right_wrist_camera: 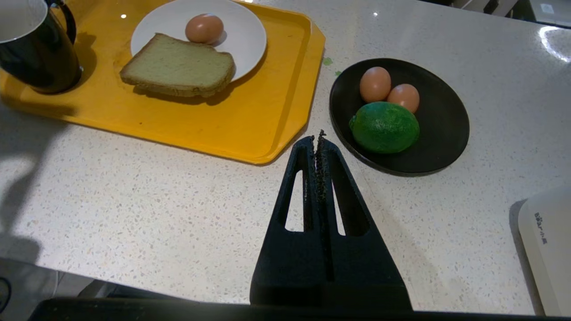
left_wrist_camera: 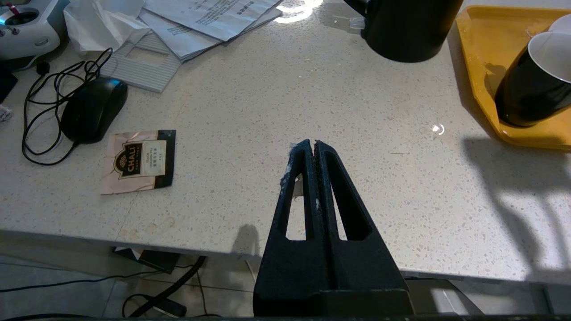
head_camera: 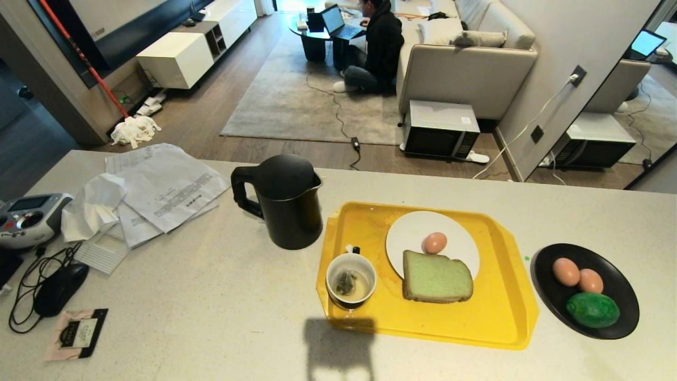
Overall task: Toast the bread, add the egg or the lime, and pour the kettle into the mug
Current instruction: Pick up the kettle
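Wrist views alone show both grippers' fingers (left_wrist_camera: 299, 154) clenched empty above the counter (left_wrist_camera: 267, 111).

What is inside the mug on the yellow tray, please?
The mug holds a tea bag lying in shallow pale liquid, its string over the rim. What lies beneath the bag is covered.

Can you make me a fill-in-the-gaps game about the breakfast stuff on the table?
1. The white plate holds the bread and one ____.
2. The black dish holds two eggs and a green ____.
3. The mug stands on the ____ tray.
4. Both the left claw and the right claw are ____.

Missing words: egg; lime; yellow; shut
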Controlling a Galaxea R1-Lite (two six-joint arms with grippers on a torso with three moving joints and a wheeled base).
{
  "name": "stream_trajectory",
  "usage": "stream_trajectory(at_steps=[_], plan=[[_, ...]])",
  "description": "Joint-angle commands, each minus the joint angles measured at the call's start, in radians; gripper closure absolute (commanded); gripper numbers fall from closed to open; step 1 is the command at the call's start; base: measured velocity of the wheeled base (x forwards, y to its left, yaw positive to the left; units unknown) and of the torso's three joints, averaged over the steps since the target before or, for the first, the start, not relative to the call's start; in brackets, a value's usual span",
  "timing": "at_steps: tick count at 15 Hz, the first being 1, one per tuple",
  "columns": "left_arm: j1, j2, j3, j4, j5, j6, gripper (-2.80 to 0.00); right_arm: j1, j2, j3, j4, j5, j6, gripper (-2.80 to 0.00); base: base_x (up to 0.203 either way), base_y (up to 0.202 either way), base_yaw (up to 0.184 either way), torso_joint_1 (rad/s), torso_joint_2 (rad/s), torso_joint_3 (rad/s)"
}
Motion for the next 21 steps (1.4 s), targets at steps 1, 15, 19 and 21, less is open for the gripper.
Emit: stream_trajectory(at_steps=[1,15,19,21], plan=[[0.001,-0.001,0.000,0.000,0.000,0.000,0.00,0.000,0.002,-0.001,0.000,0.000,0.000,0.00,0.000,0.000,0.000,0.000,0.00,0.000],[0.001,-0.001,0.000,0.000,0.000,0.000,0.00,0.000,0.002,0.004,-0.014,-0.021,0.035,0.00,0.000,0.000,0.000,0.000,0.00,0.000],[0.001,-0.001,0.000,0.000,0.000,0.000,0.00,0.000,0.002,0.004,-0.014,-0.020,0.032,0.00,0.000,0.000,0.000,0.000,0.00,0.000],[0.001,-0.001,0.000,0.000,0.000,0.000,0.00,0.000,0.002,0.004,-0.014,-0.020,0.031,0.00,0.000,0.000,0.000,0.000,0.00,0.000]])
